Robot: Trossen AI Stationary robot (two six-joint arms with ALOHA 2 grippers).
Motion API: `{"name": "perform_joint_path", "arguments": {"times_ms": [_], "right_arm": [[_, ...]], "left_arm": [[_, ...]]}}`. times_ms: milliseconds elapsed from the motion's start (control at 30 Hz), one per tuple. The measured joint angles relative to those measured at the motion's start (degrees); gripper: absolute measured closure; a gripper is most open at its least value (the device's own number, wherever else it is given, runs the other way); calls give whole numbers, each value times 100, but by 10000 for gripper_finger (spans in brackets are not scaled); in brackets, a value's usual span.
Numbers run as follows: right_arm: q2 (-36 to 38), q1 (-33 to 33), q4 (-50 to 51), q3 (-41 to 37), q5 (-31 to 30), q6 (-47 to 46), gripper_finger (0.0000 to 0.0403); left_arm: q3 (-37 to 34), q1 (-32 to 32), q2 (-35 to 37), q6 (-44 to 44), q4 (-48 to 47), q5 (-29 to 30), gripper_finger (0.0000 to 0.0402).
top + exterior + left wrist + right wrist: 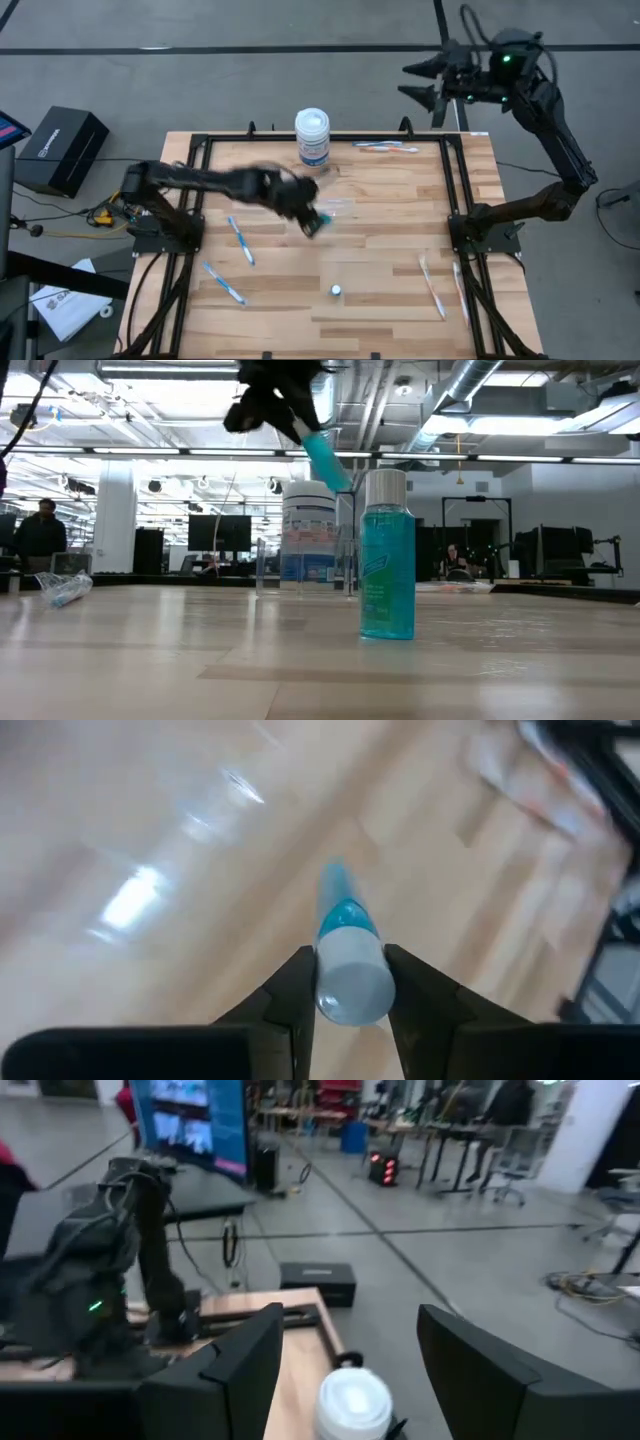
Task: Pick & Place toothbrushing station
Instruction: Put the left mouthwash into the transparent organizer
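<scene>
Left gripper (312, 222), near table centre and blurred in the high view, is clamped on a small bottle of blue liquid with a white cap (348, 970); low view shows the bottle raised and tilted. Right gripper (428, 82) waits beyond the table's 1 o'clock corner, fingers spread, holding nothing. See-through holder (305, 567) is barely discernible between the white jar (313, 136) at 12 o'clock and table centre. Toothbrushes (241, 241) lie at 9 o'clock; another bottle (336, 291) stands at 6 o'clock.
</scene>
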State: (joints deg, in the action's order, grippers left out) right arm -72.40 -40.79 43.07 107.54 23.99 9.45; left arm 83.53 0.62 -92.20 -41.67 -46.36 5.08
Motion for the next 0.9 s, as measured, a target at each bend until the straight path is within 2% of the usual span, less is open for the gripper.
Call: {"name": "perform_joint_path", "arguments": {"times_ms": [133, 367, 500, 667, 900], "right_arm": [[2, -215, 9, 208, -2, -213, 181], [0, -465, 16, 320, -6, -500, 181], [-2, -512, 15, 320, -46, -501, 182], [-2, -514, -28, 320, -173, -500, 182], [-2, -514, -38, 320, -246, -500, 182]], "left_arm": [[-4, -742, 466, 808, -771, -60, 312], [5, -1854, 491, 2167, -905, -848, 312], [4, -1980, 109, 2710, -919, -1297, 312], [47, -1852, -474, 3192, -967, -1628, 312], [845, -1790, -1185, 3472, -1033, -1646, 312]]}}
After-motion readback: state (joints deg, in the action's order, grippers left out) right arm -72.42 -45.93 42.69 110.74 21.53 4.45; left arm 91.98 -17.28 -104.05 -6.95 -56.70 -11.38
